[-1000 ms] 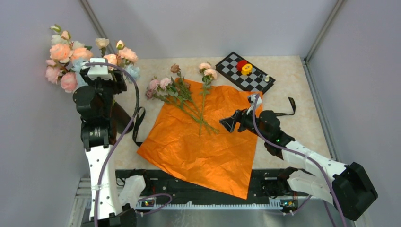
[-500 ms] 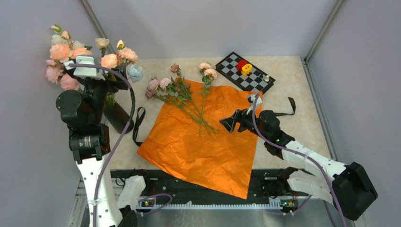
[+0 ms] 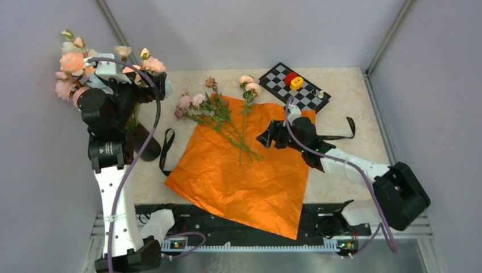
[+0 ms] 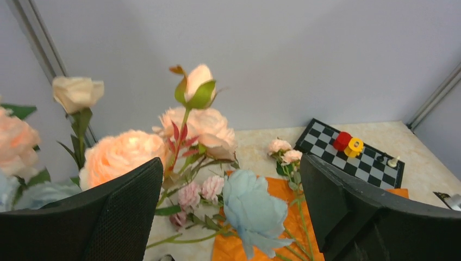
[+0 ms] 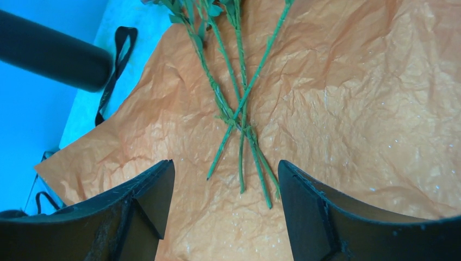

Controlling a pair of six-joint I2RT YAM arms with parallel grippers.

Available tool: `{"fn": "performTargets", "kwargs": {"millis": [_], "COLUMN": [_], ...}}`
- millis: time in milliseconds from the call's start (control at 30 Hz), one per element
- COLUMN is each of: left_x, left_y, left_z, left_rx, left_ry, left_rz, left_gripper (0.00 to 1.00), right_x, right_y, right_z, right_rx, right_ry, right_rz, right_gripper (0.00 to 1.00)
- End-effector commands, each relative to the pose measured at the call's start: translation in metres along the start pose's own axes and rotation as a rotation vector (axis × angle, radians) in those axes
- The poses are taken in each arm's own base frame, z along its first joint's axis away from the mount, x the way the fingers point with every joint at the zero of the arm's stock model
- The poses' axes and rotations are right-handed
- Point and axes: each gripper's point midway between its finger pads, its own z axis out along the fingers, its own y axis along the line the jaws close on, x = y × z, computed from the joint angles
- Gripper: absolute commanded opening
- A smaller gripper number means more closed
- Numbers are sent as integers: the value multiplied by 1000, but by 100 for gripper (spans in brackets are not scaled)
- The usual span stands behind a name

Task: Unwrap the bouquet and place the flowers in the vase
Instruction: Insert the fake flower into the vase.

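Note:
The black vase point(image 3: 146, 147) stands at the left and holds peach, pink and pale-blue flowers point(image 3: 74, 61). My left gripper point(image 3: 159, 90) hangs open beside those blooms with nothing in it; a peach bloom point(image 4: 122, 157) and a blue one point(image 4: 254, 212) show past its fingers point(image 4: 130, 217). The bouquet lies unwrapped: its orange paper point(image 3: 244, 170) is spread flat with several loose flowers point(image 3: 219, 114) across its top corner. My right gripper point(image 3: 264, 139) hovers open just over the cut ends of the stems point(image 5: 239, 109), touching none.
One black ribbon point(image 3: 166, 151) lies between vase and paper, another point(image 3: 347, 128) behind my right arm. A small chessboard point(image 3: 295, 85) with red and yellow pieces sits at the back. Grey walls stand close on both sides.
My left gripper has opened wide and shifted slightly beside the vase's blooms. My right gripper has slid left to the stem ends, its jaws narrowing slightly.

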Motion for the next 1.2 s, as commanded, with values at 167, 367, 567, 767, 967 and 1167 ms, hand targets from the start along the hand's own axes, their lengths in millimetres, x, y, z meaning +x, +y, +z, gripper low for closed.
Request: {"fn": "performTargets", "kwargs": {"millis": [167, 367, 567, 767, 967, 1167], "left_x": [-4, 4, 5, 5, 7, 8], "left_y": [-10, -7, -4, -4, -4, -5], "left_z": [-9, -16, -17, -17, -17, -17], "left_rx": [13, -18, -38, -40, -43, -38], "left_ry": [-86, -90, -82, -81, -75, -70], "left_rz": [-128, -160, -158, -162, -163, -165], "left_gripper": [99, 99, 99, 99, 99, 99], "right_x": [-9, -1, 6, 11, 18, 23], "right_y": [11, 1, -6, -7, -24, -35], "right_z": [66, 108, 143, 163, 173, 181], "right_rx": [-61, -56, -59, -78, -21, -1], "right_ry": [40, 76, 104, 118, 118, 108], "right_rz": [92, 98, 96, 111, 149, 194], "right_gripper": [64, 60, 54, 49, 42, 36]}}
